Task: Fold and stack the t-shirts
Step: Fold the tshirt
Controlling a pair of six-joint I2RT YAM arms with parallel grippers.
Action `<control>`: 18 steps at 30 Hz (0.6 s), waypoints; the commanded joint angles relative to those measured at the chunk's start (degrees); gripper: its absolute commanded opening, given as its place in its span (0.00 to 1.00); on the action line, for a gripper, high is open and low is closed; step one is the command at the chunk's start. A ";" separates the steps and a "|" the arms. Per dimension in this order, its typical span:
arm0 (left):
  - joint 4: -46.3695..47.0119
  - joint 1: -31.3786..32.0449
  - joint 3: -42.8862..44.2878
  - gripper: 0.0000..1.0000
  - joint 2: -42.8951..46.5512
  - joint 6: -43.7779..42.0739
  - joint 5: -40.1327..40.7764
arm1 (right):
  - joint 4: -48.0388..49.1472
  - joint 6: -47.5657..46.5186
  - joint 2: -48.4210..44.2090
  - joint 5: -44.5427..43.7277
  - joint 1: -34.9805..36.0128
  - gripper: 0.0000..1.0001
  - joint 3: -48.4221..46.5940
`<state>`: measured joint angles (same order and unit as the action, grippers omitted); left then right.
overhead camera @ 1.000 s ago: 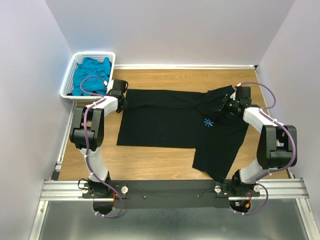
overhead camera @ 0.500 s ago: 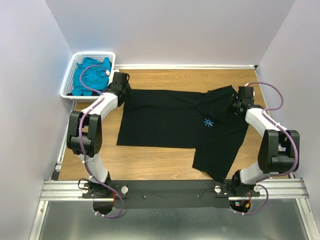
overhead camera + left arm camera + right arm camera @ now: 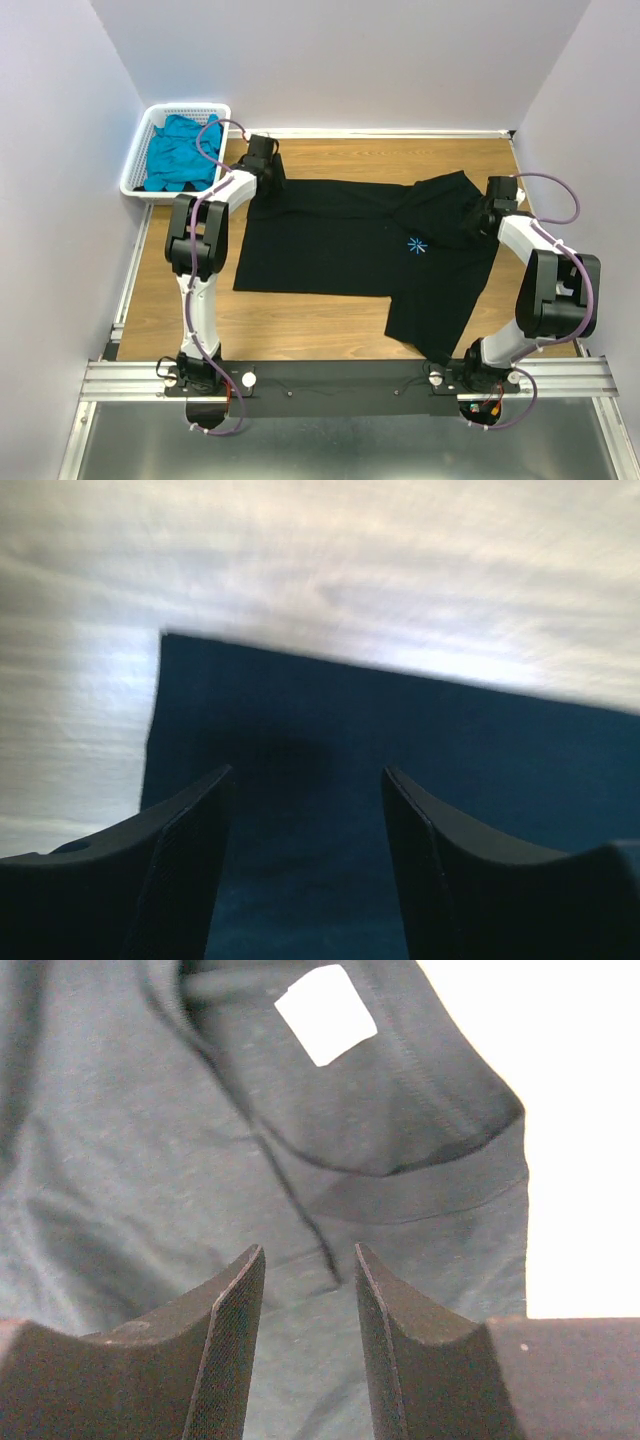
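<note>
- The black tee (image 3: 340, 240) lies spread on the table (image 3: 330, 325). It's mostly flat, with one flap sticking out toward 5 o'clock and the starburst print (image 3: 417, 245) showing right of centre.
- The teal tee (image 3: 180, 150) is bunched up in the white basket (image 3: 190, 107) at 10 o'clock, so by the look of it that one's not folded yet.
- The left gripper (image 3: 268, 182) sits over the black tee's 10 o'clock corner. The wrist view shows its fingers spread with nothing between them, just cloth and the hem edge below. That view is blurry, so I can't tell if the tips touch the fabric.
- The right gripper (image 3: 488, 212) is over at 3 o'clock, by the collar (image 3: 400, 1175). Its fingers are apart with no cloth pinched, and the white neck label (image 3: 326, 1014) is at 12 o'clock ahead of them.
- My guess at what could go wrong: close too high and they grab air. Close too low and they scrape the wood, or catch only one layer at the collar, so the fold comes out lopsided.
- If one side catches and the other misses, lifting would drag the tee skewed and bunch it.
- That 5 o'clock flap could tuck under and make a lumpy stack.
</note>
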<state>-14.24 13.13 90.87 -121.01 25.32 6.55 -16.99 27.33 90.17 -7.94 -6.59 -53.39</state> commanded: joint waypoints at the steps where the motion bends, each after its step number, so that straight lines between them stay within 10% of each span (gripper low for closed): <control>1: -2.37 -0.29 0.54 0.68 -2.29 -0.80 -1.71 | -1.81 0.44 2.37 -0.06 -1.23 0.49 0.74; 18: -3.43 -3.63 -12.73 0.64 3.06 4.03 -1.36 | -1.73 -0.96 5.63 7.59 -1.32 0.45 1.18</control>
<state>-13.23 10.24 81.89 -118.48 28.27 5.43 -17.82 27.00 95.18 -2.35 -7.73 -53.28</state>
